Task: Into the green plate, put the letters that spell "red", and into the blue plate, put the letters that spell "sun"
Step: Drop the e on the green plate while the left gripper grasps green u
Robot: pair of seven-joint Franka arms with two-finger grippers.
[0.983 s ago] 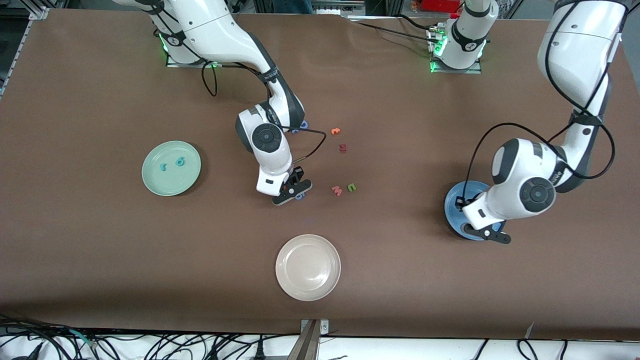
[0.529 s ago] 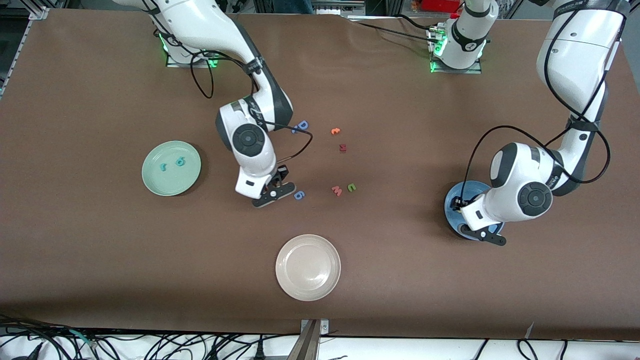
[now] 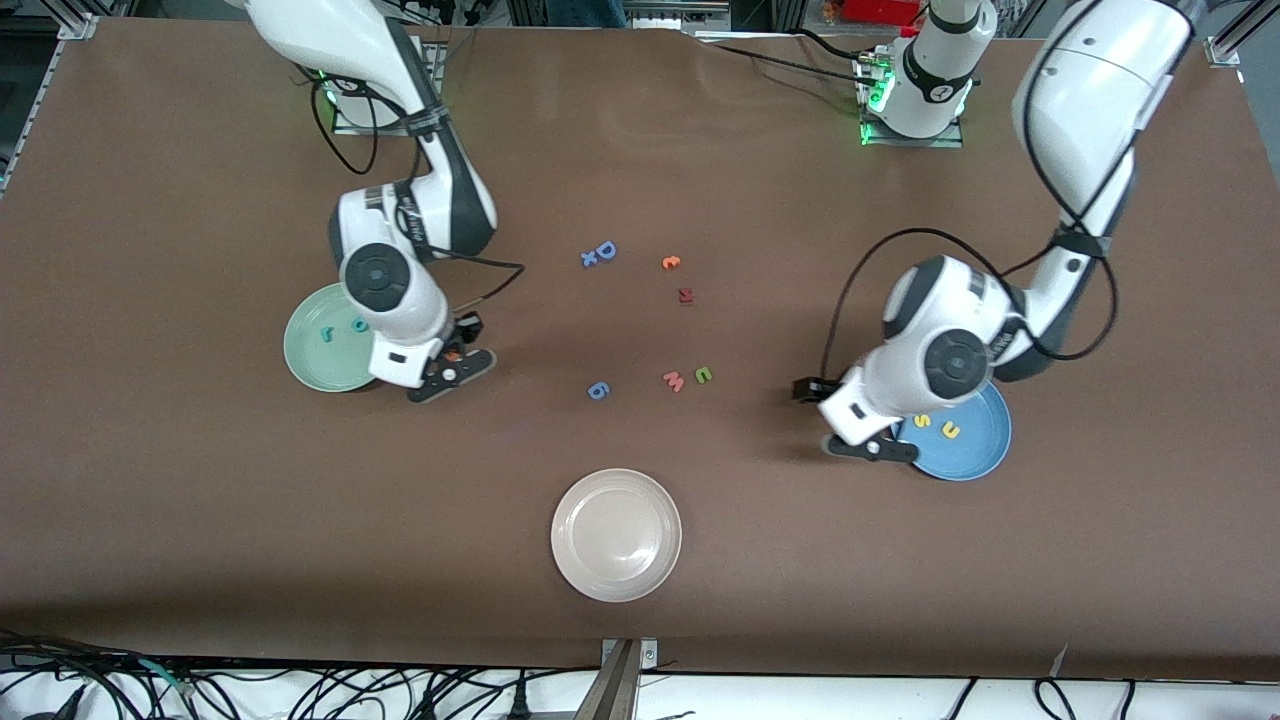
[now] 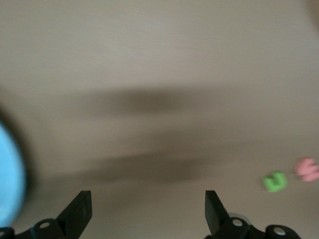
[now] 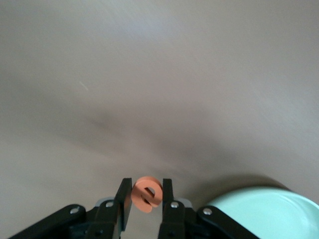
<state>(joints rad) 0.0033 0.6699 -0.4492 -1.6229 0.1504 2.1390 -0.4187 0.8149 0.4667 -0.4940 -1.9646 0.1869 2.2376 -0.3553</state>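
Note:
My right gripper [image 3: 450, 372] [image 5: 146, 191] is shut on the orange "e" [image 5: 147, 194] and hangs over the table beside the rim of the green plate [image 3: 318, 368] [image 5: 264, 214]. In that plate lie a teal "r" [image 3: 325, 335] and a teal "d" [image 3: 358, 323], partly covered by the right arm. The blue plate [image 3: 975, 450] [image 4: 7, 179] holds a yellow "s" [image 3: 921, 422] and a yellow "u" [image 3: 951, 430]. My left gripper [image 3: 868, 448] [image 4: 148, 199] stands open and empty over the table at that plate's edge. The green "n" [image 3: 703, 375] [image 4: 274, 181] lies on the table mid-way between the plates.
A pink "w" [image 3: 674, 380] [image 4: 306, 169] sits beside the "n". A periwinkle "6" [image 3: 597, 390], a blue "D" [image 3: 603, 252], a small orange letter [image 3: 671, 262] and a dark red letter [image 3: 686, 295] lie mid-table. A cream-white plate [image 3: 616, 535] stands nearest the front camera.
The right arm swung from beside the "6" to the green plate's edge. The left gripper opened and moved off the blue plate toward mid-table, uncovering the "s" and "u".

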